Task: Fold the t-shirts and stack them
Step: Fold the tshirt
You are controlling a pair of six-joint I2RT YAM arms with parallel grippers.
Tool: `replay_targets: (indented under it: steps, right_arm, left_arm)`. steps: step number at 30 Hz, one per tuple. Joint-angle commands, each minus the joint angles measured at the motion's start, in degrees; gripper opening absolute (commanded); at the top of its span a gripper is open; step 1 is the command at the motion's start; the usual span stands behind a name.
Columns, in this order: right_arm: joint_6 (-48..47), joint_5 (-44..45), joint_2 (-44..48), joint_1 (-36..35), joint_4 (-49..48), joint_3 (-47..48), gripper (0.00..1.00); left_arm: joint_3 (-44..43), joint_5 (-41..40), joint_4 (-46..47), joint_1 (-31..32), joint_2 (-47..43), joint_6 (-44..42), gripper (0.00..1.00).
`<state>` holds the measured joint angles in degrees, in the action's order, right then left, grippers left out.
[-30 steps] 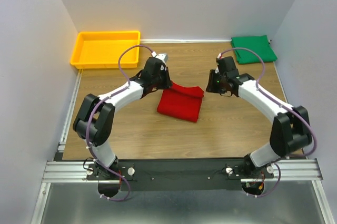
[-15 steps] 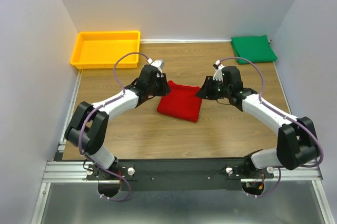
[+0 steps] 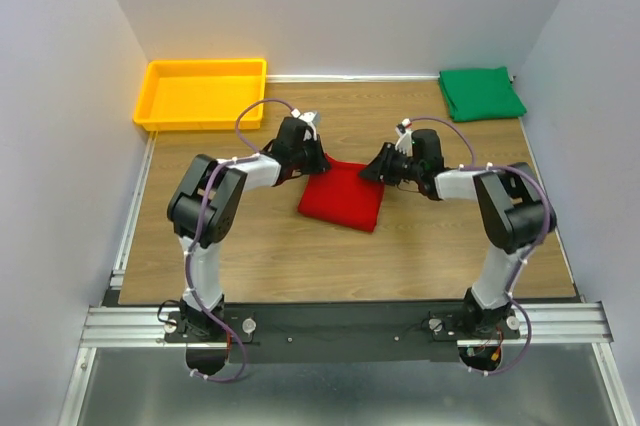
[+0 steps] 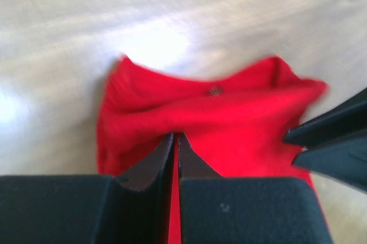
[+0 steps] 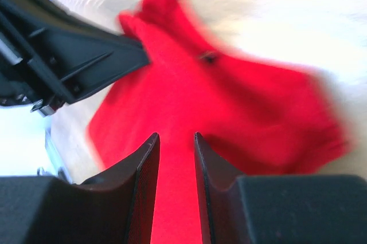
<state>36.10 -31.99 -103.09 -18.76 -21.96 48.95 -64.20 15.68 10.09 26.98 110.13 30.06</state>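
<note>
Both my arms rise from their bases at the near edge and fold inward, elbows pushed outward, wrists brought face to face at mid-reach. My left pincer [image 3: 316, 158] angles down and to the right, its fingers [image 4: 155, 161] pressed almost together, with only a sliver between them. My right pincer [image 3: 372, 168] points left toward it, its fingers [image 5: 143, 166] standing a narrow gap apart. The two pincers sit near each other without touching. Both wrist views are blurred.
</note>
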Motion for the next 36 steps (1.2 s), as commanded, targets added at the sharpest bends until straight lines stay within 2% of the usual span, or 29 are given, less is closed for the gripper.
replay_targets:
  steps: [1,7,11,14,18,21,25,27,32,36]
  right_arm:
    - [4.6,-4.1,-7.6,4.9,-11.6,2.3,0.36]
    - [9.3,-9.8,-17.5,9.8,-17.8,5.0,0.36]
    - [11.6,-12.2,-18.8,11.5,-18.0,7.5,0.36]
    - [13.0,-14.2,-15.6,12.2,-17.9,7.6,0.37]
    - [17.1,-17.8,-9.2,12.1,-17.9,5.7,0.39]
    - [19.2,-19.1,-2.2,10.7,-17.9,1.4,0.43]
    - [21.6,-20.4,3.8,7.3,-19.0,-4.6,0.53]
    - [22.4,-20.1,4.6,6.5,-20.5,-9.8,0.53]
    - [19.0,-17.2,0.1,6.6,-24.3,-19.6,0.53]
    - [17.2,-17.1,-8.7,11.1,-26.7,-24.0,0.51]
  left_arm:
    - [-5.6,4.2,1.9,-2.2,6.6,1.4,0.13]
    - [-6.8,7.9,3.9,-4.0,11.2,4.1,0.13]
    - [-5.6,10.6,6.3,-4.0,11.0,6.6,0.13]
    - [-4.3,12.4,7.8,-4.0,7.7,7.8,0.13]
    - [-1.1,11.2,8.5,-4.0,-0.9,8.3,0.20]
    - [2.7,10.9,8.5,-3.2,-9.8,8.3,0.25]
    - [9.6,9.5,8.5,-0.1,-16.0,8.9,0.25]
    - [14.6,8.7,9.1,1.4,-16.8,9.7,0.25]
    - [26.7,11.1,19.4,2.5,-13.5,16.7,0.22]
    - [29.9,11.4,23.0,2.2,-8.4,18.0,0.20]
